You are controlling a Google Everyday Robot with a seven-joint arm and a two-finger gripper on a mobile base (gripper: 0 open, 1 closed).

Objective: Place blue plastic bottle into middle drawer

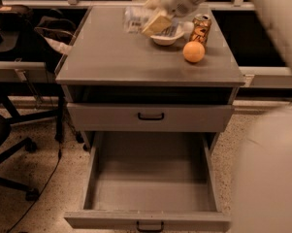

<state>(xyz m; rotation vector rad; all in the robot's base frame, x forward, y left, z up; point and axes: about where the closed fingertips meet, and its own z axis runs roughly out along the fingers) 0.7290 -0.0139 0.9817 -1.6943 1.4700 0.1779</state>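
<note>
- Grey metal table (116,57): flat top of the cabinet. It carries the loose goods at its back right, while the front and left are bare.
- Clear bluish item, the blue plastic bottle (134,19): it is on its side in the air over the back of the table, label outward. It is held rather than standing, which suits a carry. It is clear of the surface.
- Tan-fingered end effector (153,23): it reaches in from the upper right with its fingers closed about the bottle's middle. The grip looks firm and holds nothing else.
- White bowl (166,37): just beside and partly under the end effector, close enough to be knocked on the way out.
- Orange-brown can (201,29): upright, to the right of the bowl and not part of the job.
- Orange fruit (194,52): in front of the can, free-standing and likely to roll if nudged.
- Upper drawer front (194,118): shut, with a black handle, so it does not overhang the drop.
- Middle drawer (150,188): pulled fully out below and towards the camera, its grey interior ready for the bottle. The bottle is well apart from it, so the placing is not yet done.
</note>
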